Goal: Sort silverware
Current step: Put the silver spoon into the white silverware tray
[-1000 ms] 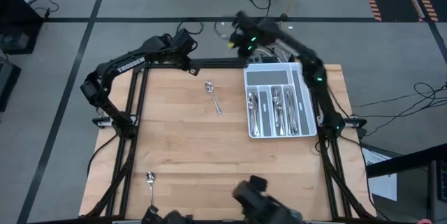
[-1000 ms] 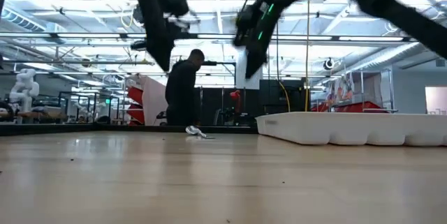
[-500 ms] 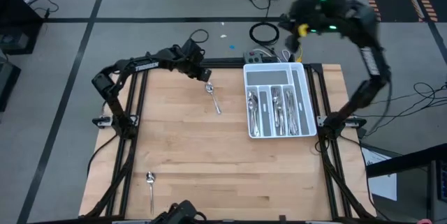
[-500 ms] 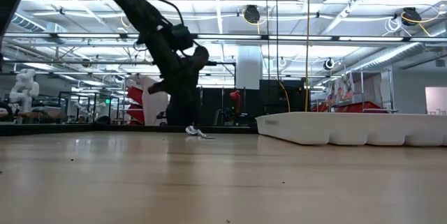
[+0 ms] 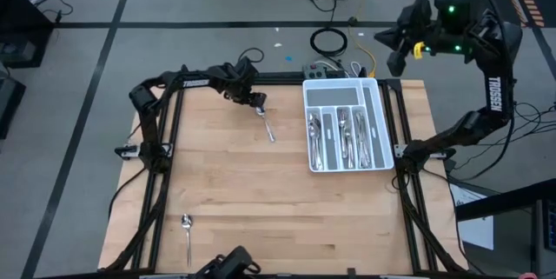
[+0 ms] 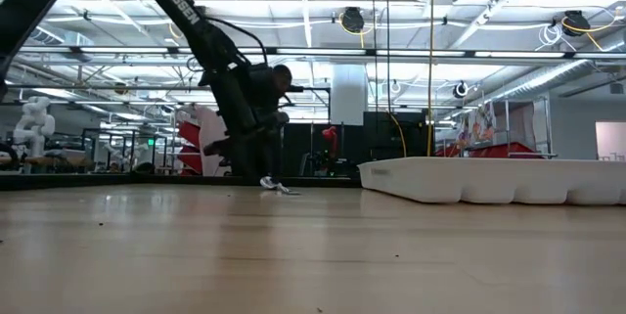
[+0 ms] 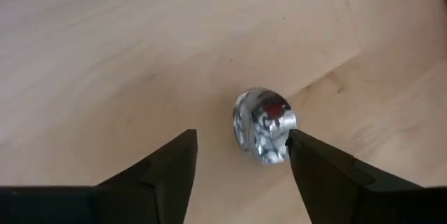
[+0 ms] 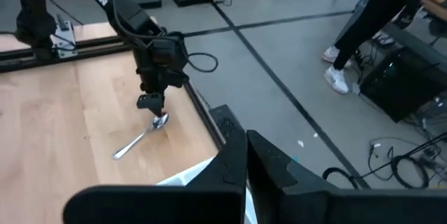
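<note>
Near edge first: a lone spoon (image 5: 187, 231) is lying at the near-left corner of the worktop (image 5: 261, 201), handle running toward the near edge, nothing reaching for it. At the far right of the worktop, the white tray (image 5: 347, 126) is sitting with most of the silverware (image 5: 340, 136) already lined up in its long compartments, handles parallel to the dividers. Far side is where the work is: the left end effector (image 7: 241, 158) is hanging right over the bowl of a second spoon (image 5: 265, 121), fingers about half open, the bowl (image 7: 263, 124) lying just ahead of the gap and off toward one finger, not centred. That spoon's long axis is running from its bowl at the far end diagonally toward the near-right, handle pointing more toward the near edge than the tray, so I'm judging the coming pinch needs a small sideways correction before the fingers can straddle the bowl or neck. The left arm is clearly the nearer one. The right end effector (image 5: 393, 51) is parked high beyond the far-right corner, off the worktop, fingers pressed together and carrying nothing. Cutlery is polished metal, mirror-bright, thin and flat against smooth pale wood, so slippery and low to grab. Tray is matte plastic.
</note>
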Motion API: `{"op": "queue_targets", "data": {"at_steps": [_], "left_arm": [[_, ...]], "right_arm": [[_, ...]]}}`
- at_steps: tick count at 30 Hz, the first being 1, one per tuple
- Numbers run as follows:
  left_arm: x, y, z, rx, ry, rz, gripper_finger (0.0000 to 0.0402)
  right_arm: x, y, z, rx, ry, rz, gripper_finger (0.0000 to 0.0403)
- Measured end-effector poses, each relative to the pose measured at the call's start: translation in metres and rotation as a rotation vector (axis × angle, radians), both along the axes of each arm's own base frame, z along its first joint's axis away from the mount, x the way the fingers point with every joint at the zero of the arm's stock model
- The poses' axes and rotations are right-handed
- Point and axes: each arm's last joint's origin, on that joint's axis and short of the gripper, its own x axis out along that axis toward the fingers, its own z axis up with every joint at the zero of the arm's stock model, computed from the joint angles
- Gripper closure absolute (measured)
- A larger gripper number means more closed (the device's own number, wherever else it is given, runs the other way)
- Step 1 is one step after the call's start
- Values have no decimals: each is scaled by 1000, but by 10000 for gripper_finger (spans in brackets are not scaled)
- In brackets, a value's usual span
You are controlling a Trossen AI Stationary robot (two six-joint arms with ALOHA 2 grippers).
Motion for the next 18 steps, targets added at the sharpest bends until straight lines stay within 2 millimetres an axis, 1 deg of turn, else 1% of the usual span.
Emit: {"op": "queue_targets", "data": {"at_steps": [2,5,8,10,14,16,18], "left_arm": [[2,1,-4,-4,-15,-16,173],[8,2,-6,-23,-90,-62,173],[16,1,-19,-54,-126,-97,181],[21,0,-26,-78,-122,-95,199],[23,1,-29,-81,-88,-90,264],[22,2,-30,-68,-87,-99,309],[24,2,-31,-54,-104,-104,363]], "right_arm": [[-1,1,-2,18,11,-3,403],[1,-1,-4,32,27,-3,403],[2,-2,-5,40,35,-4,403],[3,-2,-6,43,38,-4,403],[2,-2,-6,53,36,-7,403],[2,-1,-6,55,43,-8,403],[1,-1,-6,54,46,-7,403]]}}
